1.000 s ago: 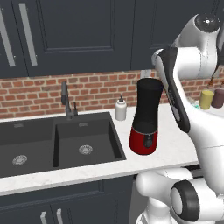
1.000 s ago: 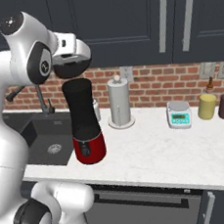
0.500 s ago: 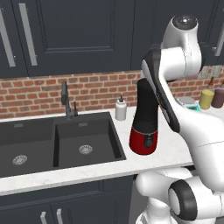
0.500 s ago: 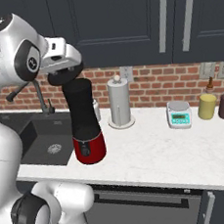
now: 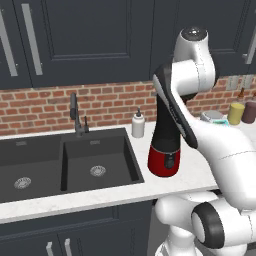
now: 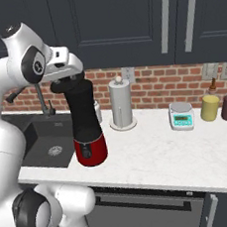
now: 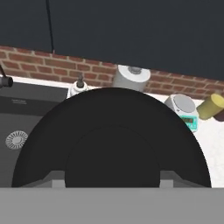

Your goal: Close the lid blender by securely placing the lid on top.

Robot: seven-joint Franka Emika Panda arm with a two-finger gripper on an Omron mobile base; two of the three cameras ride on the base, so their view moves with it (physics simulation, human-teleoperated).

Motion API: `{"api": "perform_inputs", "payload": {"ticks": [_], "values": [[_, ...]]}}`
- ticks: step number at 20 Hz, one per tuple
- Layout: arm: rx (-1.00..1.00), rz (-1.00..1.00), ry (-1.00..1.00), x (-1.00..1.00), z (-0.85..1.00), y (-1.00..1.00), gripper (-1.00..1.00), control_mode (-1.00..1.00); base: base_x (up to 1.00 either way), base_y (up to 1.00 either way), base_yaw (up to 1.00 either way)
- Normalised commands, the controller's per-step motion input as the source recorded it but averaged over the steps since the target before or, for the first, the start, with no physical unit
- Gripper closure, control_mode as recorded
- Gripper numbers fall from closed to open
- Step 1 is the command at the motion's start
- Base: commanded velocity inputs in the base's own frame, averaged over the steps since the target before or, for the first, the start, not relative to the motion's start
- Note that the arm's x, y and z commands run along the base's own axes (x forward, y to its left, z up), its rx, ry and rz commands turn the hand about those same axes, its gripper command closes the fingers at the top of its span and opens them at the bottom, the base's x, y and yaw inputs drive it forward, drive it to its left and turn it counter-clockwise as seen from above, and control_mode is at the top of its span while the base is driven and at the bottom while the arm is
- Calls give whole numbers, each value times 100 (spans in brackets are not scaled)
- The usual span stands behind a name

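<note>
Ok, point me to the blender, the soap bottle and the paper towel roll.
blender (image 6: 91, 147), right base view, on its red base.
soap bottle (image 5: 138, 125), left base view, on its white body.
paper towel roll (image 6: 121, 103), right base view, on the roll's side.

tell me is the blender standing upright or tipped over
Upright. The blender stands on its red base on the counter beside the sink, jar rising straight up to the gripper at its top.

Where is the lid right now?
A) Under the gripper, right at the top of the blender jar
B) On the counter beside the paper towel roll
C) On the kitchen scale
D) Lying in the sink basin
A: in the right base view the lid sits under the gripper at the top of the blender; whether it is fully seated cannot be told.
</note>
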Motion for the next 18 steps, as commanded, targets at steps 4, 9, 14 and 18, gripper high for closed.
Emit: {"api": "perform_inputs", "payload": {"ticks": [4,9,14,18], "values": [[0,0,1,53,0,15,100,-100,0,0,0],[0,1,0,46,-11,1,100,-100,0,0,0],[0,0,2,47,-32,-8,100,-100,0,0,0],[0,2,2,39,-28,-12,100,-100,0,0,0]]}}
